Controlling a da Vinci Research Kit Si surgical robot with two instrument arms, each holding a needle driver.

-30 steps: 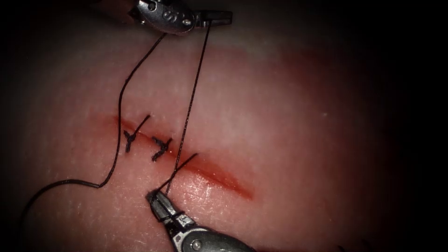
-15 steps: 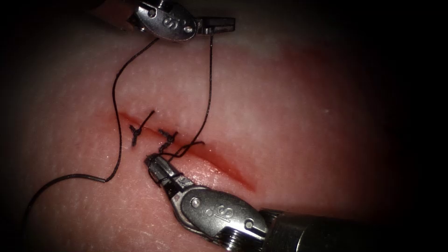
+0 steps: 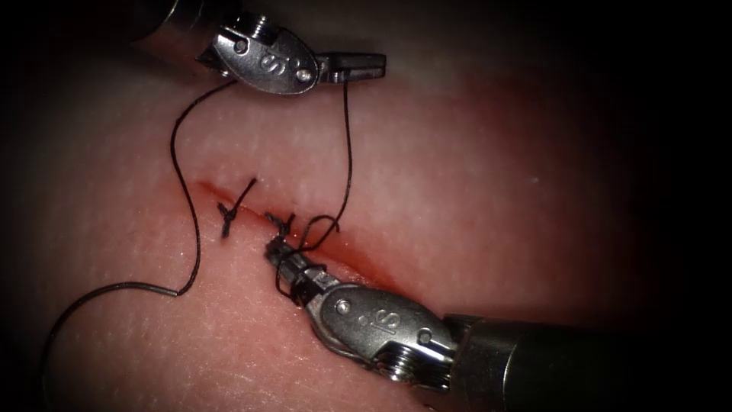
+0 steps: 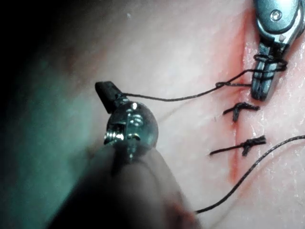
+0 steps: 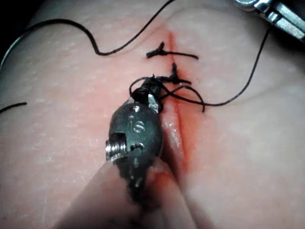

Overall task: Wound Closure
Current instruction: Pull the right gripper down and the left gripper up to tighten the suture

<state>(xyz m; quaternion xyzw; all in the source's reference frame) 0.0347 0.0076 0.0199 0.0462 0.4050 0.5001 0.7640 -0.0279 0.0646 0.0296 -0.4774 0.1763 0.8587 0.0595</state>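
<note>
The tissue (image 3: 473, 191) has a red cut (image 3: 358, 263) with two tied stitches (image 3: 227, 214) at its left end. My left tool (image 3: 362, 65) is beyond the cut, shut on the thread (image 3: 347, 152), which drops slack to a loop at the cut. That loop is wound round my right tool (image 3: 276, 250), shut at the cut beside the second stitch; I cannot tell if thread lies between its jaws. In the wrist views the left tool (image 4: 104, 90) and right tool (image 5: 143, 90) look the same. A thin curve, apparently the needle (image 3: 122, 286), lies free on the tissue left of the cut.
A second strand (image 3: 187, 214) runs from under the left tool down the left side to the needle's end. Red fluid wets the open right part of the cut. The right tool's shaft (image 3: 549, 366) crosses the near right tissue.
The right tool moved up from the near side onto the cut. The thread, taut a second ago, has gone slack and now loops round the right tool's jaws. The left tool moved a little toward the cut.
</note>
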